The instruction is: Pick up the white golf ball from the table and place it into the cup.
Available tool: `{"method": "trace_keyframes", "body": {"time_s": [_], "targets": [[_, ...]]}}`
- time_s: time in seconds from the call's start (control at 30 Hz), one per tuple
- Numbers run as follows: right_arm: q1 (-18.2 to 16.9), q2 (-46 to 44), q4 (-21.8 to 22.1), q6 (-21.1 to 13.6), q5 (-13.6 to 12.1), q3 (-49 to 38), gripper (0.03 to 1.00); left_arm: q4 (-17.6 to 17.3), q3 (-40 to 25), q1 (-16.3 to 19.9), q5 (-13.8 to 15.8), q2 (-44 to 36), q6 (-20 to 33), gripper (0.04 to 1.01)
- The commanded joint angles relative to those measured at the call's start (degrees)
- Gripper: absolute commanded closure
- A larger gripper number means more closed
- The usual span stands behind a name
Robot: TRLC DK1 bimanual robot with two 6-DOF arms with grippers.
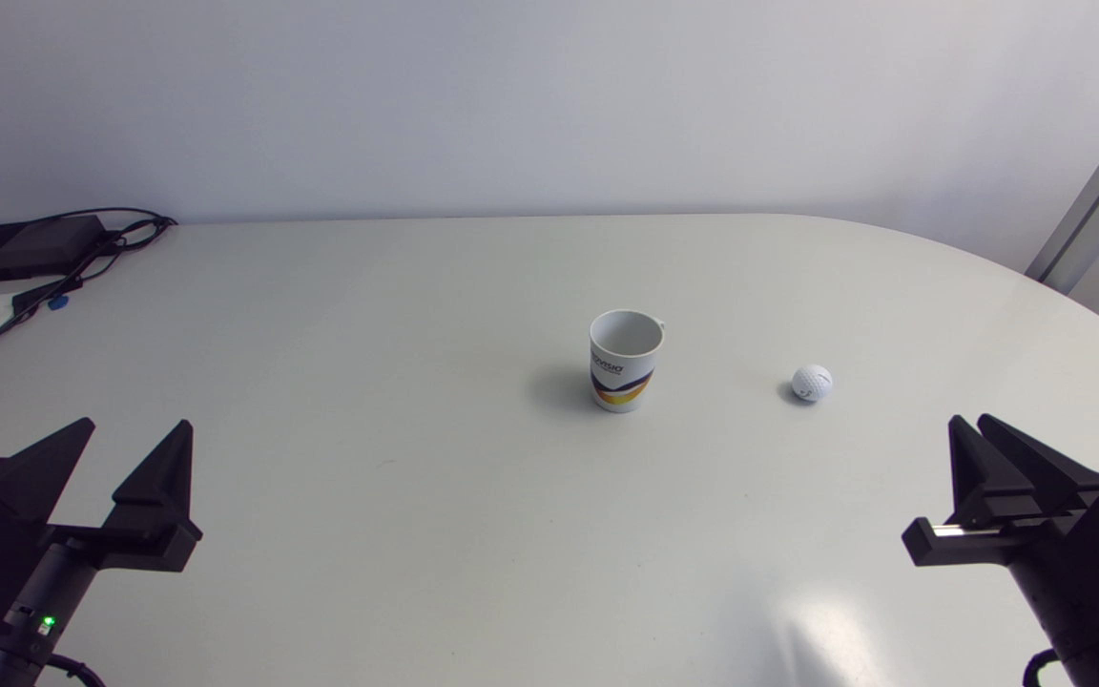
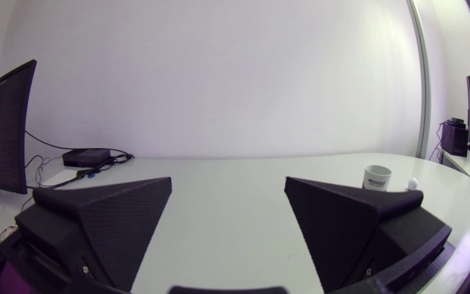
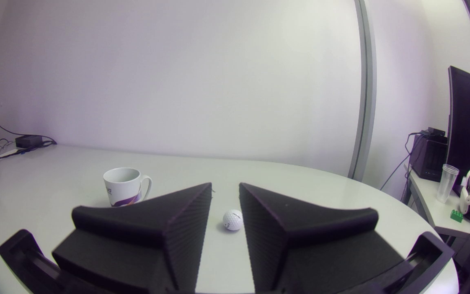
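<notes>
Lying on the table [image 1: 416, 534] right of the cup [image 1: 625, 361] (handle mostly hidden), well apart: white golf ball [image 1: 812, 383]. Left gripper [image 1: 137, 424] spread wide, right gripper [image 1: 969, 420] narrowly parted, both empty, arms cut off.

The cup [image 1: 626, 360] is set upright near the middle of the worktop [image 1: 397, 515], and the golf ball [image 1: 812, 383] is found to its right, apart from it and slightly nearer the front edge. The left tool [image 1: 137, 424] is held over the front left of the worktop, well apart from the cup, while the right tool [image 1: 970, 420] is held at the front right, with the golf ball lying ahead of it, in line with the gap between its fingers. A box [image 1: 25, 246] with cables [image 1: 82, 272] is placed at the far left corner, behind the left tool.
</notes>
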Motion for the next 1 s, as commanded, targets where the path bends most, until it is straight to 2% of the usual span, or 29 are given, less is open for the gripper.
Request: {"method": "trace_keyframes", "body": {"time_s": [0.0,0.03,0.13,0.97], "targets": [[0.2,-0.5,0.1,0.7,-0.3,-2.4,0.048,0.1,-1.2,0.5,-0.2,-0.9,0.1,0.052],[0.3,-0.5,-4.1,0.8,-1.1,4.1,0.066,0.1,-1.2,0.5,-0.2,-0.9,0.1,0.052],[0.4,-0.4,-5.6,0.8,-1.1,5.9,0.066,0.1,-1.2,0.5,-0.2,-0.9,0.1,0.052],[0.5,-0.4,-9.7,0.8,-1.0,9.8,0.066,0.1,-1.2,0.5,-0.2,-0.9,0.1,0.052]]}}
